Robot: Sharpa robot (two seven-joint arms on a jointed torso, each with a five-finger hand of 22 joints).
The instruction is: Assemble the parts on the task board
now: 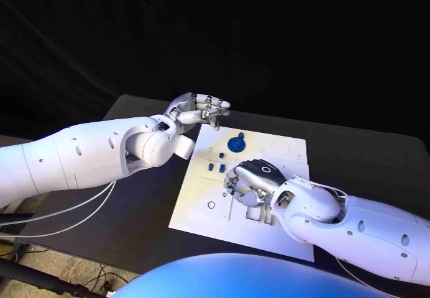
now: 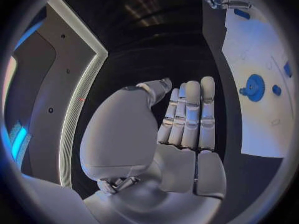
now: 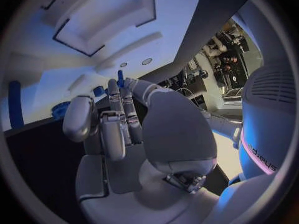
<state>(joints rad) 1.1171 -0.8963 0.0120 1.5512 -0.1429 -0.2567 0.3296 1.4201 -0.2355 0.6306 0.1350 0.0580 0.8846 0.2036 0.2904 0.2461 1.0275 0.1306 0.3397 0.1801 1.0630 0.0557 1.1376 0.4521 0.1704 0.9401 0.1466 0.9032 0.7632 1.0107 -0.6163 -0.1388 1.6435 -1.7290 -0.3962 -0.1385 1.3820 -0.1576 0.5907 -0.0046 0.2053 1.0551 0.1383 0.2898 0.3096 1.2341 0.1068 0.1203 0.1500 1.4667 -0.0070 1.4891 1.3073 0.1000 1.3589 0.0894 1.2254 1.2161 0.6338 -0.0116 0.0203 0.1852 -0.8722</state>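
We note left hand (image 1: 199, 110) empty, fingers straight, off task board (image 1: 202, 214). Right hand (image 1: 251, 180) pinches small blue part (image 3: 120, 77) over board.

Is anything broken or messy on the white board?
Nothing stands out. The task board lies flat, the blue gear sits on it, and the small blue pieces rest neatly. No damage shows.

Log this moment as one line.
left hand: empty, at white task board far edge | right hand: pinching small blue peg | blue gear: on board
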